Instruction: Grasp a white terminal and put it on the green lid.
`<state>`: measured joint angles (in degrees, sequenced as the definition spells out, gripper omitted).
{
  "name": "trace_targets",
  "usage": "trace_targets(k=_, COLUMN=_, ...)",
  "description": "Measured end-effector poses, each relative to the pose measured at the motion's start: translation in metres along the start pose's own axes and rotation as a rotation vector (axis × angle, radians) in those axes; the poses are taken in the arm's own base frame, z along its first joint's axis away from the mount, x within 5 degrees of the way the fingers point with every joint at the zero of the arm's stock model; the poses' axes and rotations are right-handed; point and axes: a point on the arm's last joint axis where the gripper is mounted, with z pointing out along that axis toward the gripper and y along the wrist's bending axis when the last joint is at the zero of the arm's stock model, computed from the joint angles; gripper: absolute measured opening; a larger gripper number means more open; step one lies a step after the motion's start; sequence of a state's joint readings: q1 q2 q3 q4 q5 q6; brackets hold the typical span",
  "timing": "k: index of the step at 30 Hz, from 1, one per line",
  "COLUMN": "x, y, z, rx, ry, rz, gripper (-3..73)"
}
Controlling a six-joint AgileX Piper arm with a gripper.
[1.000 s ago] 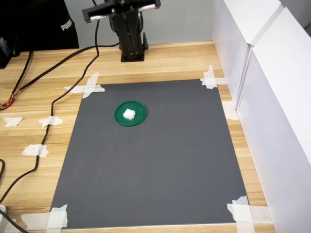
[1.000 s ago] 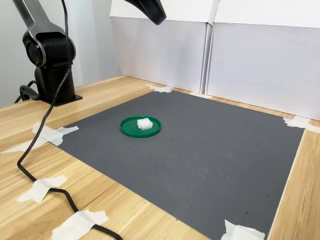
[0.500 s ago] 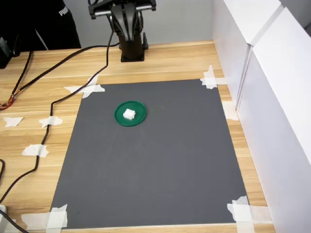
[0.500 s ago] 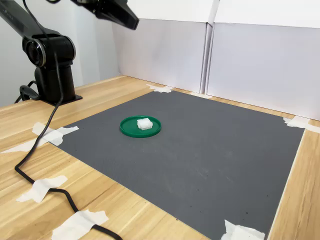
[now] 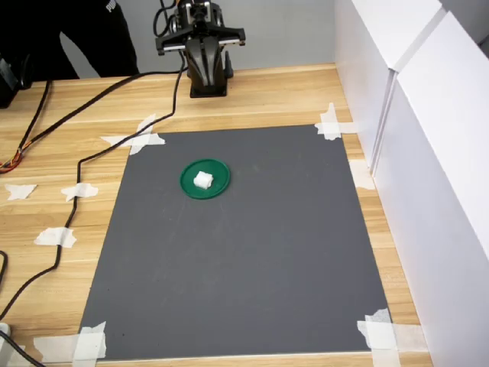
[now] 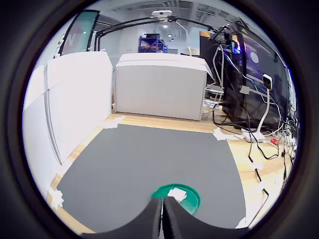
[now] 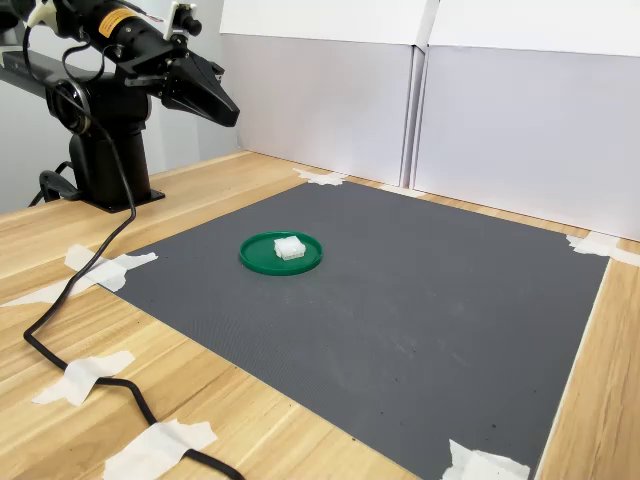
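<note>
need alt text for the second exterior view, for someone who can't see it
A small white terminal sits on a round green lid on a dark grey mat taped to a wooden table. The black robot arm's gripper, jaws together, hangs above the table toward the second exterior view's left, well clear of the lid.

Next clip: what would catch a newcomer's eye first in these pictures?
The green lid stands out on the dark grey mat, toward the first exterior view's upper left, with the white terminal lying on it. The gripper hangs above the wooden table near the arm's base, clear of the lid; the wrist view shows its fingers closed together and empty.
</note>
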<state>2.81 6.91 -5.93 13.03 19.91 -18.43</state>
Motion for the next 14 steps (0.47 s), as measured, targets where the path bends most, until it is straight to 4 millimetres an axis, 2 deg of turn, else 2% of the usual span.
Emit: trace_targets(k=14, x=0.0004, y=-0.0011, z=-0.0015, rx=0.023, ry=-0.013, rz=0.007, gripper=-1.6)
